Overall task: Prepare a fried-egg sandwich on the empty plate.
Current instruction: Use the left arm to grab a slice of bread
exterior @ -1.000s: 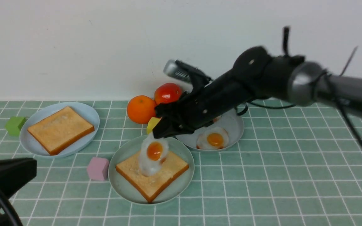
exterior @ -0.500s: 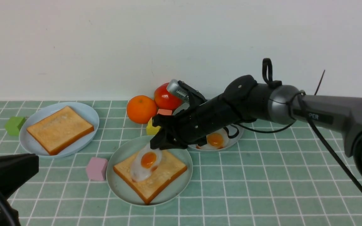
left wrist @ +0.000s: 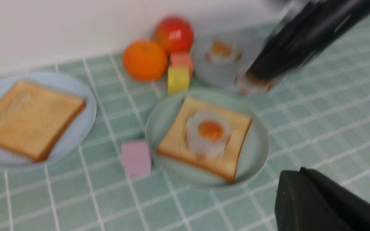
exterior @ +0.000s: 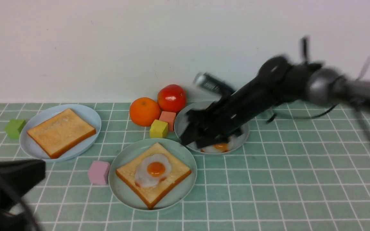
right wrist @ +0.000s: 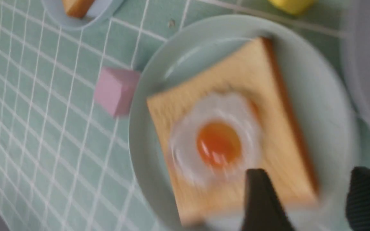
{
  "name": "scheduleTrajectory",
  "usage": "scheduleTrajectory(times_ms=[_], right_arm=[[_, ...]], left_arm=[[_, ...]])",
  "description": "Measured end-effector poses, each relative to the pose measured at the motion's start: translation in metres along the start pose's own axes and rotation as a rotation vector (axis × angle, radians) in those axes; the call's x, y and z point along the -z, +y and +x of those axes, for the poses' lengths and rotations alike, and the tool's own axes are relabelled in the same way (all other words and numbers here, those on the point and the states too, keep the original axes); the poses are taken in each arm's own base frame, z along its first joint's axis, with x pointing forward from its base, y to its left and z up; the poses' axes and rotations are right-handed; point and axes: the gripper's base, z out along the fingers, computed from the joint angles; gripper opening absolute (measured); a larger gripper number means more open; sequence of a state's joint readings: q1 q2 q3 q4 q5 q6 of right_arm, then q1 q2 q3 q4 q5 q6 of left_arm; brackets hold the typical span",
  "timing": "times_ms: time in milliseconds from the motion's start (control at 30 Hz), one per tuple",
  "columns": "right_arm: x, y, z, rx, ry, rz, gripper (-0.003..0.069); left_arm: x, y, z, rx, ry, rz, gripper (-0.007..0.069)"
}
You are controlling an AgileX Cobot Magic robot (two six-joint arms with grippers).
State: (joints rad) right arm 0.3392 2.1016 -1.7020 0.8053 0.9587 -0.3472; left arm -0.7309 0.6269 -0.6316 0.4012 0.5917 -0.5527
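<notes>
A fried egg (exterior: 154, 169) lies flat on a toast slice (exterior: 175, 175) on the sage-green plate (exterior: 120, 189) at the front centre. It also shows in the right wrist view (right wrist: 217, 141) and the left wrist view (left wrist: 209, 131). My right gripper (exterior: 194, 139) is open and empty, blurred, over the grey-blue plate (exterior: 180, 120), apart from the egg. Its fingertips (right wrist: 257, 183) stand wide apart. A second toast slice (exterior: 61, 132) lies on the sky-blue plate (exterior: 96, 126) at the left. My left gripper (left wrist: 292, 179) is shut, high at the front left.
Another egg (exterior: 218, 147) on the grey-blue plate is partly hidden by my right gripper. An orange (exterior: 144, 111), a tomato (exterior: 171, 98), a yellow cube (exterior: 158, 128) and a salmon cube (exterior: 168, 117) sit behind the green plate. A pink cube (exterior: 99, 172) and a green cube (exterior: 14, 128) lie left.
My right gripper lowered the egg onto the toast, let it go, opened, and pulled back to the right over the grey-blue plate. The egg now lies flat.
</notes>
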Motion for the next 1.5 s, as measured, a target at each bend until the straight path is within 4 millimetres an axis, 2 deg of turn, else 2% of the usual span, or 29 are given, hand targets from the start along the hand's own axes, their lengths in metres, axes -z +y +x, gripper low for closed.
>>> scheduleTrajectory(times_ms=[67,100,233,267,333,367,400,433,467,500,533,567,600,633,733,767,800,900,967,1033,1167,1200,1233,1267,1333,1500], right_arm=[[0.032,0.012,0.002,0.061,0.013,0.050,0.0274],[0.056,0.024,0.006,0.110,0.017,0.090,0.0223],[0.129,0.062,0.030,0.198,-0.026,0.213,0.0079],[0.137,0.066,0.033,0.208,-0.039,0.218,0.0069],[0.172,0.082,0.055,0.235,-0.094,0.282,0.0026],[0.192,0.091,0.073,0.246,-0.132,0.304,0.0013],[0.191,0.089,0.074,0.241,-0.126,0.308,0.0013],[0.211,0.100,0.094,0.255,-0.179,0.316,0.0008],[0.222,0.105,0.108,0.260,-0.210,0.319,0.0008],[0.225,0.106,0.113,0.263,-0.224,0.320,0.0008],[0.236,0.110,0.136,0.268,-0.265,0.321,0.0008],[0.240,0.112,0.138,0.273,-0.278,0.319,0.0008],[0.249,0.114,0.161,0.283,-0.319,0.320,0.0007],[0.251,0.116,0.162,0.287,-0.329,0.319,0.0007],[0.264,0.119,0.201,0.308,-0.384,0.313,0.0007],[0.263,0.118,0.201,0.307,-0.380,0.313,0.0007],[0.268,0.119,0.213,0.318,-0.401,0.313,0.0007],[0.274,0.121,0.228,0.333,-0.429,0.314,0.0007],[0.278,0.122,0.238,0.343,-0.443,0.314,0.0007],[0.279,0.122,0.241,0.346,-0.443,0.315,0.0007],[0.278,0.120,0.246,0.344,-0.409,0.326,0.0007],[0.278,0.120,0.247,0.343,-0.407,0.326,0.0007],[0.276,0.118,0.248,0.340,-0.391,0.331,0.0007],[0.276,0.118,0.248,0.340,-0.389,0.331,0.0007],[0.276,0.118,0.248,0.339,-0.387,0.331,0.0008],[0.276,0.120,0.247,0.337,-0.403,0.312,0.0010]], left_arm=[[-0.013,-0.002,0.002,-0.007,0.059,-0.011,0.0001],[-0.024,-0.005,0.004,-0.016,0.105,-0.021,0.0001],[-0.064,-0.014,0.004,-0.095,0.245,-0.045,0.0001],[-0.066,-0.014,0.003,-0.097,0.252,-0.046,0.0001],[-0.092,-0.015,-0.002,-0.114,0.318,-0.078,-0.0013],[-0.106,-0.011,-0.007,-0.106,0.340,-0.106,-0.0013],[-0.106,-0.010,-0.007,-0.105,0.341,-0.110,-0.0013],[-0.120,-0.001,-0.015,-0.101,0.356,-0.144,-0.0013],[-0.128,0.007,-0.020,-0.093,0.364,-0.168,-0.0013],[-0.131,0.011,-0.022,-0.090,0.366,-0.177,-0.0013],[-0.142,0.029,-0.029,-0.074,0.382,-0.210,-0.0013],[-0.143,0.031,-0.030,-0.068,0.383,-0.219,-0.0013],[-0.155,0.054,-0.035,-0.041,0.408,-0.244,-0.0013],[-0.156,0.057,-0.036,-0.034,0.409,-0.252,-0.0013],[-0.184,0.104,-0.034,-0.014,0.463,-0.276,-0.0013],[-0.185,0.108,-0.034,-0.018,0.468,-0.277,-0.0013],[-0.200,0.124,-0.030,-0.038,0.498,-0.274,-0.0013],[-0.222,0.146,-0.024,-0.040,0.547,-0.279,-0.0008],[-0.240,0.163,-0.018,-0.026,0.585,-0.285,0.0024],[-0.246,0.170,-0.017,-0.034,0.597,-0.292,0.0048],[-0.266,0.187,-0.016,-0.135,0.619,-0.314,0.0221],[-0.267,0.188,-0.015,-0.142,0.617,-0.314,0.0239],[-0.272,0.191,-0.013,-0.204,0.621,-0.312,0.0303],[-0.273,0.191,-0.012,-0.208,0.622,-0.311,0.0311],[-0.280,0.195,-0.006,-0.289,0.637,-0.300,0.0382],[-0.295,0.200,0.011,-0.358,0.663,-0.276,0.0421]])
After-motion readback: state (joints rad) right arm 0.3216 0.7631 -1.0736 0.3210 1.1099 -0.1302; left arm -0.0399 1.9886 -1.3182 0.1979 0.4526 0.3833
